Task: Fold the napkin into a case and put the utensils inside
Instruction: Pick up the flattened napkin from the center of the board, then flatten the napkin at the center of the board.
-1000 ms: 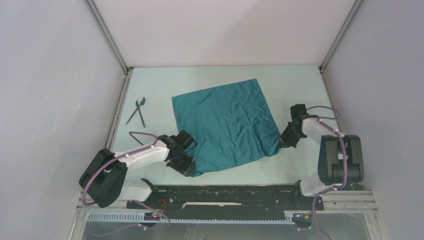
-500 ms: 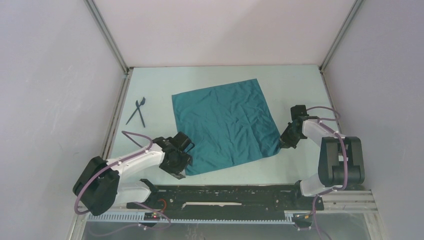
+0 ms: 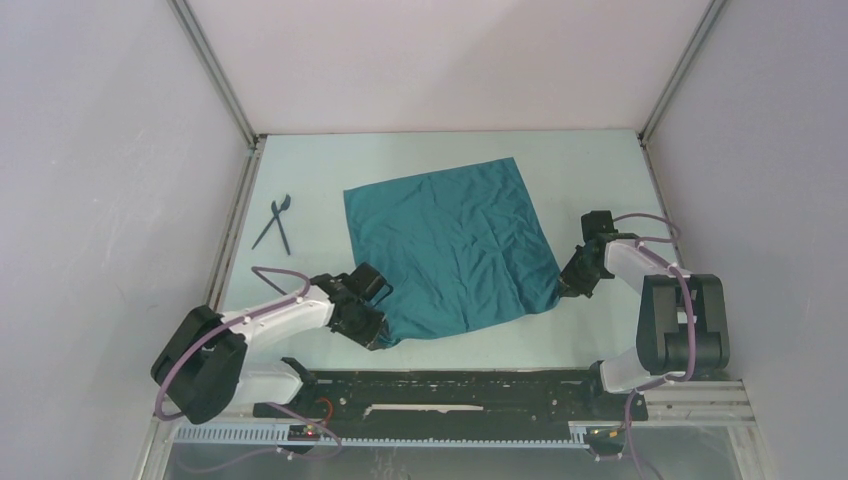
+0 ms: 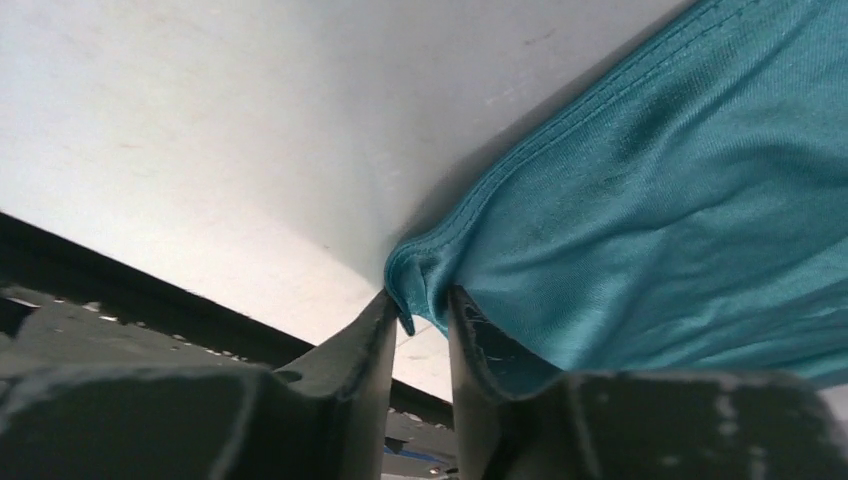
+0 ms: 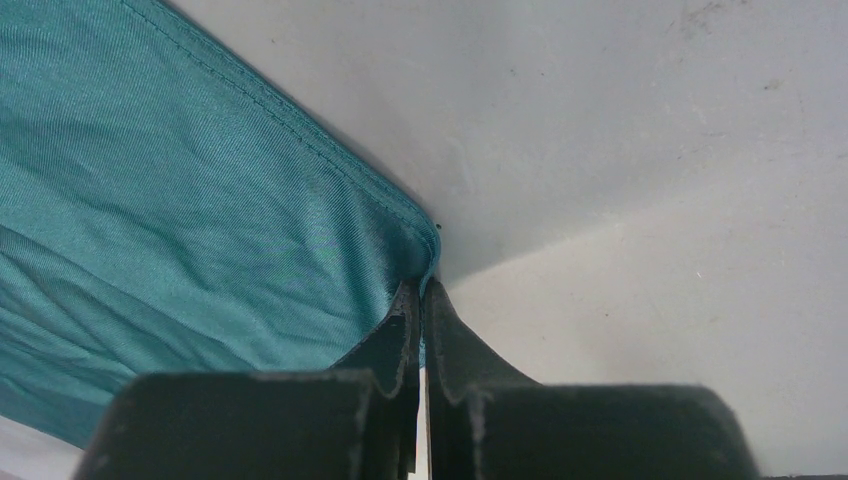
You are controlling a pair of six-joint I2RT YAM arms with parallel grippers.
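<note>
The teal napkin (image 3: 450, 250) lies spread open and roughly square on the pale table. My left gripper (image 3: 375, 335) sits at its near left corner. In the left wrist view the bunched corner of the napkin (image 4: 680, 200) lies between the closing tips of that gripper (image 4: 420, 300). My right gripper (image 3: 568, 285) is at the near right corner. There the gripper (image 5: 422, 290) is shut tight on the hem of the napkin (image 5: 180, 220). Two dark utensils (image 3: 277, 222) lie crossed by the left wall, away from both grippers.
White walls with metal rails (image 3: 232, 215) close in the table on the left, right and back. A black mounting bar (image 3: 450, 385) runs along the near edge between the arm bases.
The left gripper slipped back off the near left corner with wider jaws, then returned and is closing on it. The right gripper has held its corner throughout.
</note>
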